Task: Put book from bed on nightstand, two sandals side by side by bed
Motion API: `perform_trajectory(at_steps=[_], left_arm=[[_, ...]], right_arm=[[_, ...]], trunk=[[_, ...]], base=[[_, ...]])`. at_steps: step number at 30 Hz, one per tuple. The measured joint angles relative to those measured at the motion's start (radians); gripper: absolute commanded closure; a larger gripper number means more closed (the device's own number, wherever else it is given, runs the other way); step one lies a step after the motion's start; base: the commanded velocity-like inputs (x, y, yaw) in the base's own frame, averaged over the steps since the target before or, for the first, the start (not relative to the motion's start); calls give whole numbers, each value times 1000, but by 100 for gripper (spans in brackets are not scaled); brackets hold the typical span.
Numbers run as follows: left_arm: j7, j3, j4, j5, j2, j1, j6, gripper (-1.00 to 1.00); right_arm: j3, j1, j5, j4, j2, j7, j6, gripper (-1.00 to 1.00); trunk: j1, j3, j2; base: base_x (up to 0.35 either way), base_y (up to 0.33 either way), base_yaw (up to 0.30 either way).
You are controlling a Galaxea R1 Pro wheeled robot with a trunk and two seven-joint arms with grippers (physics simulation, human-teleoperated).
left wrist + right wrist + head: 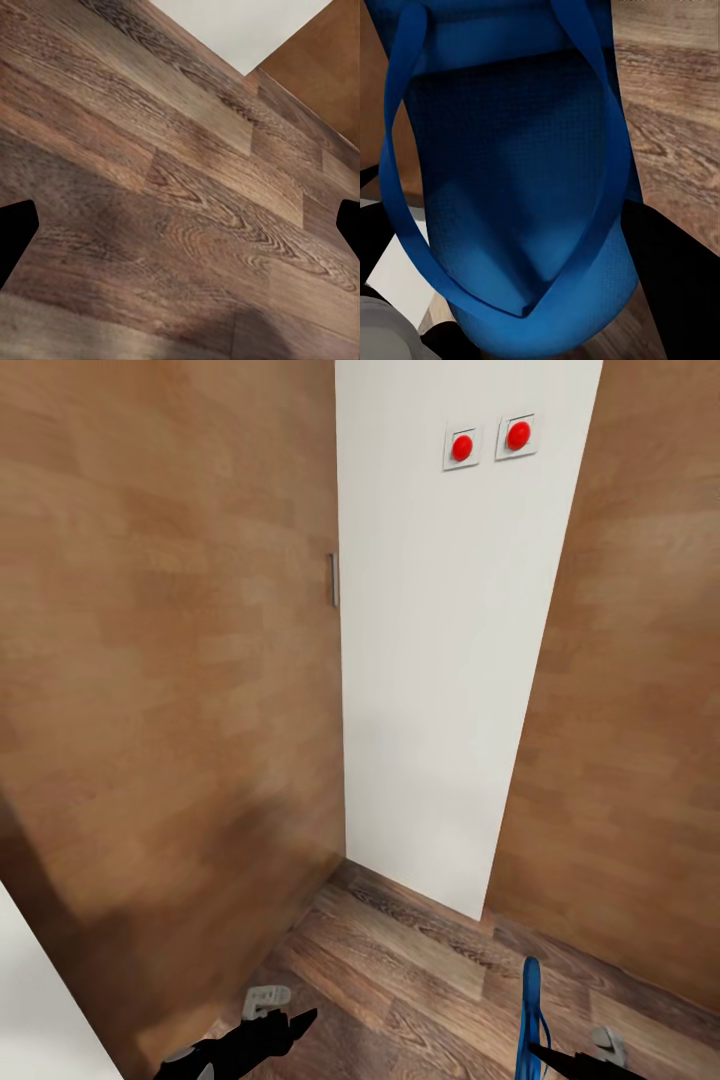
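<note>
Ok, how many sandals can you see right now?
1. A blue sandal is held on edge in the right gripper above the wood floor, facing a white wall panel. The other one may be elsewhere.

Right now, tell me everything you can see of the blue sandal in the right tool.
The sandal is bright blue all over, with a finely textured flat sole and a thin blue V-shaped strap meeting at a toe post. It looks like soft foam or rubber. In the head view it stands on edge, upright above the wood floor, gripped at its lower end by the right tool. Nothing else touches it.
</note>
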Motion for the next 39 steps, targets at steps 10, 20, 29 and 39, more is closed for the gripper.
perform_trajectory(at_steps=[10,20,29,39], left_arm=[[0,0,0,1,-1,0,0,-100],[1,0,1,2,-3,0,0,-100],[1,0,1,2,-3,-1,1,-100],[1,0,2,1,-3,0,1,-100]], right_arm=[[1,0,0,0,0,0,0,100],[-1,0,-1,0,0,0,0,100],[0,0,-1,0,0,0,0,100],[1,0,0,0,0,0,0,100]], trunk=[[0,5,0],[-8,21,14],[-42,59,77],[-73,95,133]], base=[[0,0,-184],[0,0,-231],[0,0,-222],[0,0,-211]])
